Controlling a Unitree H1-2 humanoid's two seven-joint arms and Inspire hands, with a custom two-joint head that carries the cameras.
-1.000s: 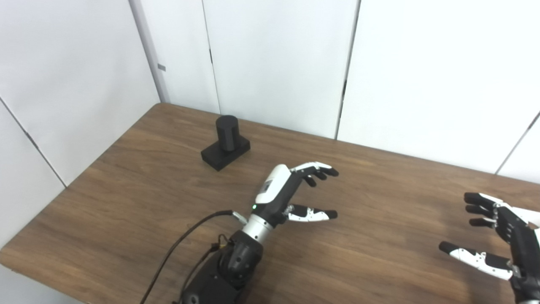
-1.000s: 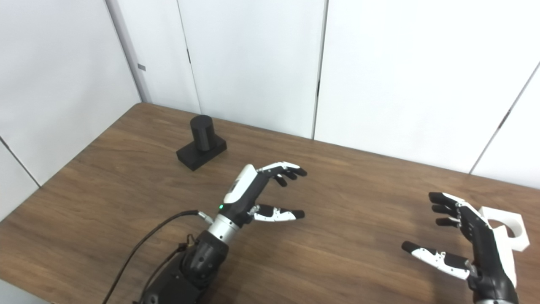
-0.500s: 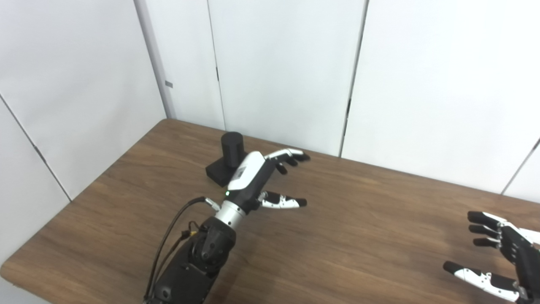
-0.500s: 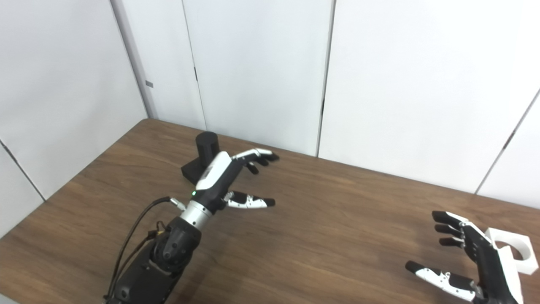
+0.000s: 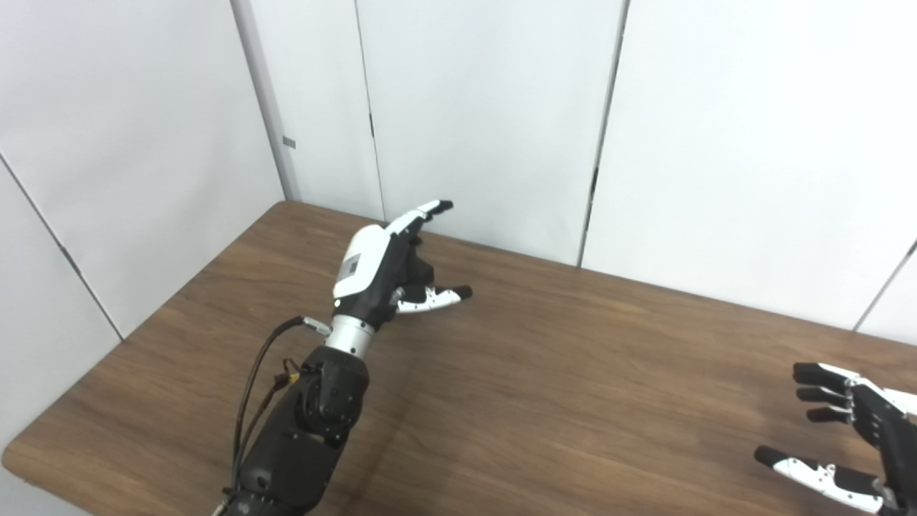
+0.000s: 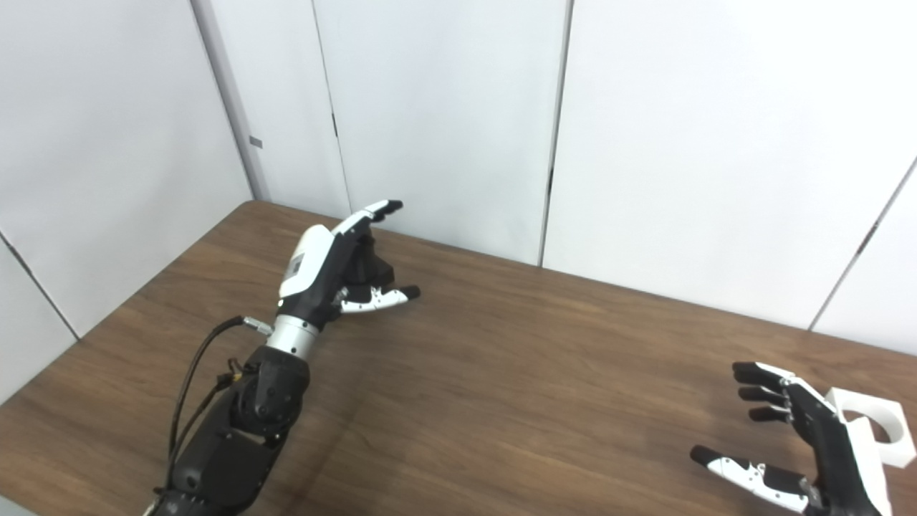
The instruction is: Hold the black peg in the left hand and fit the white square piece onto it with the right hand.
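My left hand (image 5: 387, 269) is open at the far left of the table, with fingers and thumb spread. It stands in front of the black peg, which it hides almost fully; only a dark bit of the peg (image 6: 375, 268) shows between thumb and fingers. I cannot tell whether the hand touches it. My right hand (image 6: 795, 444) is open low at the right edge, palm turned left. The white square piece (image 6: 875, 430) with a round hole lies on the table just behind the right hand; it is not held.
The brown wooden table (image 5: 573, 373) runs up to white wall panels (image 5: 487, 107) close behind the peg and along the left side. A black cable (image 5: 251, 387) hangs off the left forearm.
My left hand has moved away from me and to the left, from the middle of the table to the peg, which it now covers. The right hand has hardly moved. The camera has tilted slightly.
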